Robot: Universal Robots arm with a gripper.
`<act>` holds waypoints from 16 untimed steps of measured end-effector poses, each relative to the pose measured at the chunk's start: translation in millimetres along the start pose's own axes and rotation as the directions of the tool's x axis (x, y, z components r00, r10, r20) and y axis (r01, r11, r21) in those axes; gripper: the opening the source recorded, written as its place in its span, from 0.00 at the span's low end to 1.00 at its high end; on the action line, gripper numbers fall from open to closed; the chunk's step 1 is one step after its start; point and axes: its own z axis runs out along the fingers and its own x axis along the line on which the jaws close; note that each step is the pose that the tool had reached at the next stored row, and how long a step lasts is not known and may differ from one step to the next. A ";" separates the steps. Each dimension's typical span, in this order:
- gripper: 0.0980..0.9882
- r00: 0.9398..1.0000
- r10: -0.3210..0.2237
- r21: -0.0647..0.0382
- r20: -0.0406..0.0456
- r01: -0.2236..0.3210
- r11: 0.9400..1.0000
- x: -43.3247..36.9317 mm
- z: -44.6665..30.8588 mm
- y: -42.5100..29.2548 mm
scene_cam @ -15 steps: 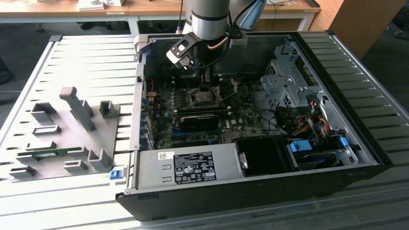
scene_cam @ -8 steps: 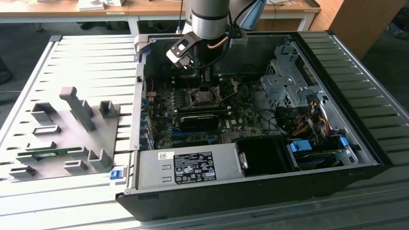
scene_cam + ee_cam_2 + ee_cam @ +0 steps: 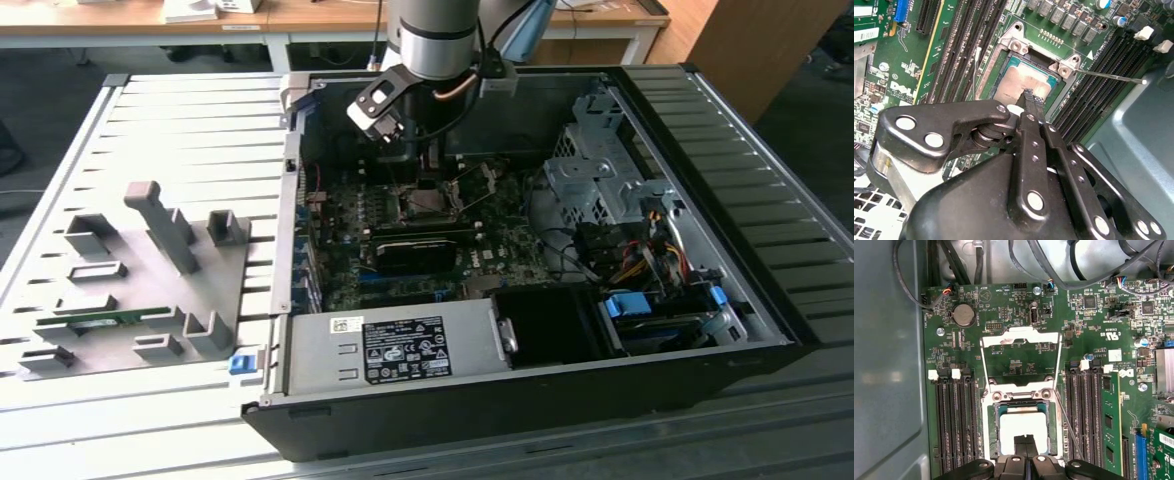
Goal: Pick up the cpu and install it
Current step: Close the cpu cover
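One cpu point(image 3: 1016, 85) in the socket point(image 3: 1018, 46).
Pincer point(image 3: 1032, 98) closed, empty, tips at its lid; probably light, rigid, delicate, best taken by edges.

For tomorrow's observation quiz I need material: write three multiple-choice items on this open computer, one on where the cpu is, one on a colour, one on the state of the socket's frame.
1. Where does the cpu lie? A on the grey tray; B in the socket; C on the power supply.
2. What colour is the motherboard? A green; B red; C white.
3. How is the socket's retaining frame? A clamped over the cpu; B removed; C swung open.
Key: 1 B, the chip sits flat inside the socket; 2 A, the board is green in both wrist views; 3 C, the frame lies folded back, leaving the chip bare.
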 end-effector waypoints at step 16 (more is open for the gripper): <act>0.01 1.000 0.000 0.000 0.000 0.000 1.000 -0.1 -4.7 0.0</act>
